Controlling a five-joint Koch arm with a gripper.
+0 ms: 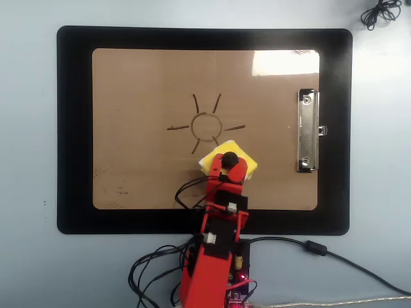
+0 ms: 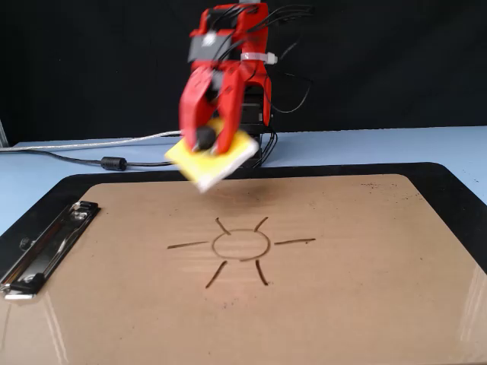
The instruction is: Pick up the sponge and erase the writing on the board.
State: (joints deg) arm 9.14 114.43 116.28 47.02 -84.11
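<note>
Red hand (image 2: 204, 137) is gripping the sponge (image 2: 211, 161) by its black knob (image 2: 203, 138), jaws clamped either side of it. Sponge is hanging tilted in the air, clear of the board (image 2: 365, 289), yellow face up, pale underside showing at the low edge; slightly motion-blurred in the fixed view. In the overhead view the hand (image 1: 227, 160) and sponge (image 1: 247, 164) are sitting just below-right of the sun drawing (image 1: 206, 126), overlapping the tip of its lower-right ray. Writing (image 2: 241, 245) is looking intact, circle and rays all there. A few dark specks are showing near the board's lower-left corner (image 1: 119, 190) in the overhead view. Clipboard's silver clip (image 1: 307, 131) is on the right short edge there. Board is lying on a black mat (image 1: 74, 128), mat on a light-blue worktop (image 1: 29, 128). Arm base (image 1: 218, 276) and cables (image 1: 321, 253) are sitting at the worktop's bottom edge.
</note>
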